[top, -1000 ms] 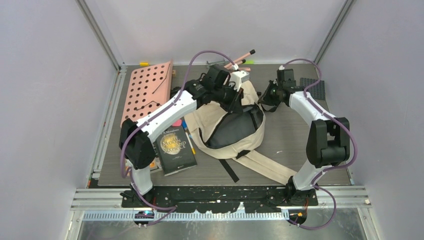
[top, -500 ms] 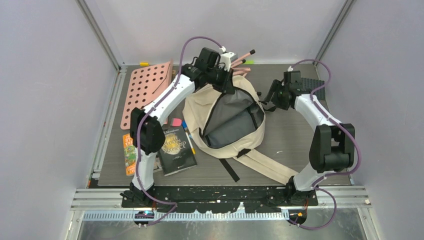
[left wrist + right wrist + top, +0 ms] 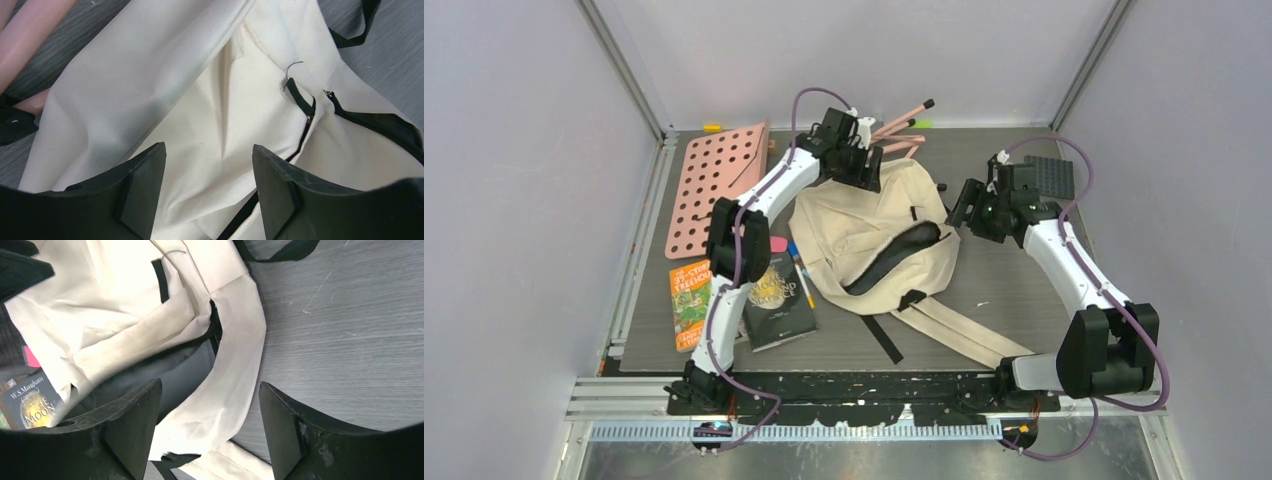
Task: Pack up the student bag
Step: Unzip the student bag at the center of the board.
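At the far left of the table lies a pink perforated board [image 3: 714,185], and nearer to us an orange book [image 3: 688,305] beside a dark book [image 3: 776,300].

Our left gripper [image 3: 207,165] stands wide open with nothing between its jaws. It hangs over the cream cloth at the far left edge of the student bag [image 3: 864,230], and we cannot tell whether the fingers [image 3: 142,187] brush the fabric. The left arm stretches long from its base at the near edge toward the back of the table, with its wrist tipped down over the bag. Just behind it, pink tubes [image 3: 904,112] fan out toward the back wall.

The student bag lies slumped in the middle of the table between the two grippers. Its zipped mouth gapes as a dark curved slit, and its straps trail toward the near right.

Our right gripper [image 3: 210,400] is also spread wide and holds nothing. It is poised over the bag's right rim, where grey lining shows under the cream edge. The right arm keeps its elbow low at the near right, and its forearm slants up and leftward to the bag's side. A black gridded pad [image 3: 1052,175] lies behind it.
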Tool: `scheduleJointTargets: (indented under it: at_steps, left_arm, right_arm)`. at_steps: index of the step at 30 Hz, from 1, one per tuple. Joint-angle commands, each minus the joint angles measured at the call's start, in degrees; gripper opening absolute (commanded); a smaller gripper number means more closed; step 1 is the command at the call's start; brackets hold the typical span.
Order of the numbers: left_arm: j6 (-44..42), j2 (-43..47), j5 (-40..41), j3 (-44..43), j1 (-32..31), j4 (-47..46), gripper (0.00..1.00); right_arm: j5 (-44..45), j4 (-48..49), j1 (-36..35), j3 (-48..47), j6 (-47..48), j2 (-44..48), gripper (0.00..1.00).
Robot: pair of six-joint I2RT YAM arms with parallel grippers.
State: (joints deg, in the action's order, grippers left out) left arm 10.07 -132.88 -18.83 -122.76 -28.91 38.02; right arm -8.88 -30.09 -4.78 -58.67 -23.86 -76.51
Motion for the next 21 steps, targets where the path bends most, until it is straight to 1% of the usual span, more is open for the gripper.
scheduleJointTargets:
  at_steps: [1,3,7,10,12,15,18,21]
  left_arm:
    - [2.7,5.9,-4.1,2.0,-0.2,-3.1,0.68]
    - [5.2,9.6,-6.9,8.2,-0.3,-5.1,0.70]
    - [8.9,19.5,-8.2,21.5,-0.7,-10.5,0.72]
    - [10.5,25.9,-12.3,29.4,-2.3,-14.5,0.72]
    - [9.9,29.4,-14.6,33.0,-4.5,-14.7,0.72]
    - [8.5,33.3,-14.7,37.4,-8.1,-13.3,0.73]
    - [5.8,36.6,-12.7,41.1,-11.2,-11.4,0.73]
    - [2.6,37.7,-9.5,43.8,-13.0,-9.6,0.75]
  right_arm:
    - [0.9,-1.1,-0.4,1.6,0.8,0.3,0.77]
    - [1.3,-1.0,-0.6,1.8,0.8,-0.1,0.77]
    - [0.9,-0.7,-1.1,1.5,1.4,-0.3,0.77]
    - [1.1,-0.5,-1.8,1.7,1.3,-0.9,0.77]
    - [1.4,-0.1,-2.1,1.9,0.6,-1.1,0.77]
    - [1.6,0.6,-2.3,1.9,0.0,-1.0,0.77]
    - [2.0,0.9,-2.4,1.5,-0.3,-0.6,0.78]
    - [1.9,1.2,-2.5,1.5,-0.2,-0.5,0.78]
